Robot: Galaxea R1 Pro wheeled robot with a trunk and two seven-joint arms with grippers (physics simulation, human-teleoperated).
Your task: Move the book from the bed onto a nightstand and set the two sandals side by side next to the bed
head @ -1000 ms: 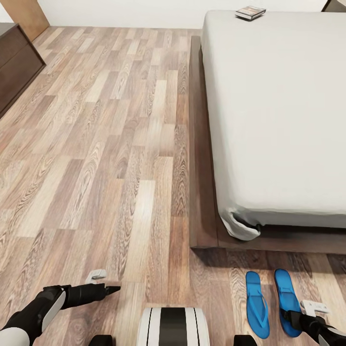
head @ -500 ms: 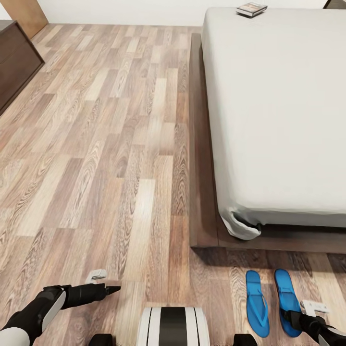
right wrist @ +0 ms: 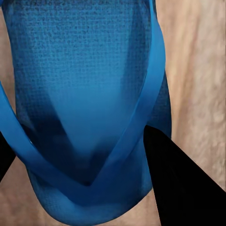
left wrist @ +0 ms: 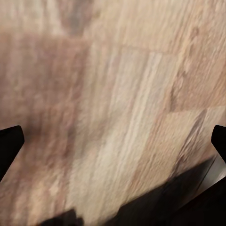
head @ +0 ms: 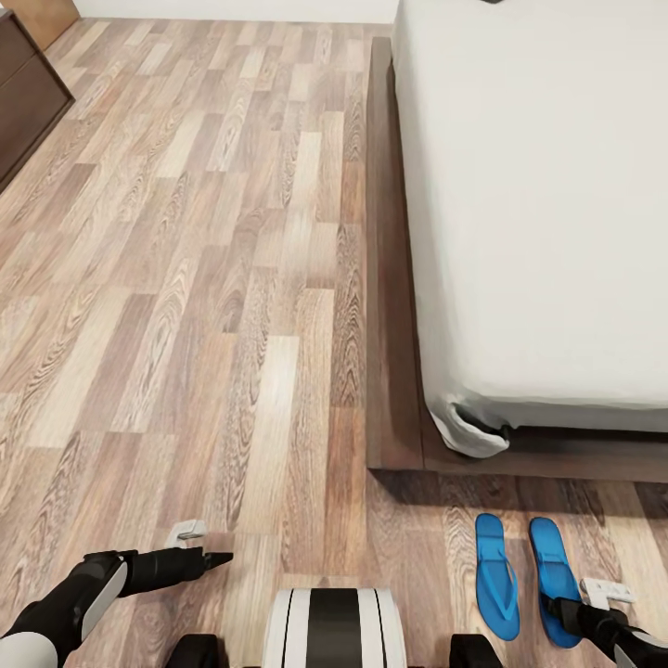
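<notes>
The right gripper [right wrist: 80,155] sits low over one blue sandal [right wrist: 84,94], its dark fingers [right wrist: 176,179] spread wide on either side of the sole and strap; whether they touch it cannot be told. From the head camera that sandal [head: 555,580] lies just beside its mate [head: 496,575], parallel, on the wood floor [head: 186,278] near the foot corner of the bed [head: 547,204]. The left gripper [head: 223,558] hangs above bare planks, its fingertips [left wrist: 9,146] wide apart, holding nothing.
</notes>
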